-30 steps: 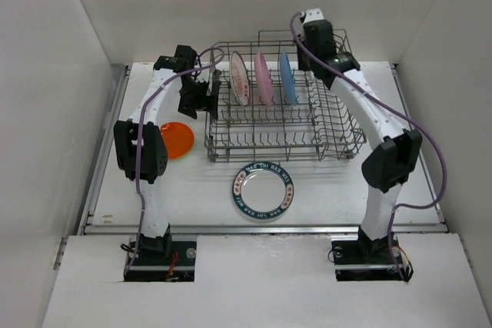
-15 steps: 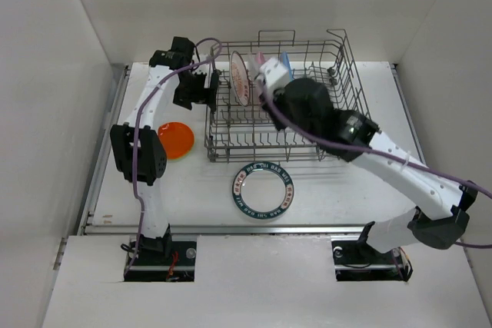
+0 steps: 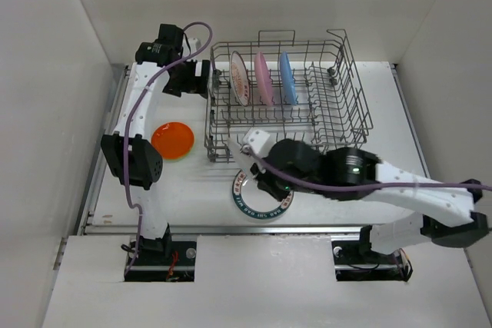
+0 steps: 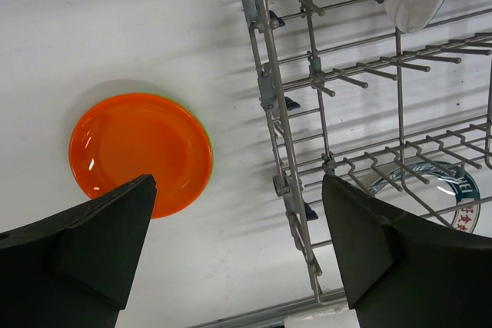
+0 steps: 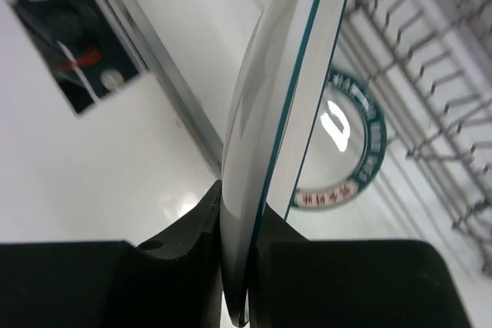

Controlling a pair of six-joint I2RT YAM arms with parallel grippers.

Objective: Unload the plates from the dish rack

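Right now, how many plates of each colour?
Orange plate: 1
Pink plate: 1
Blue plate: 1
White sunburst plate: 1
Teal-ringed white plates: 2 (table plate, held plate in right hand)
Total: 6
Greenish sliver under the orange one: unclear, not counted.

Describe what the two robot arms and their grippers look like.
The left arm and right arm are curved white links joined by bulky black joint housings. A thin purple cable runs along each. The left gripper and right gripper both have matte black, wedge-shaped fingers.
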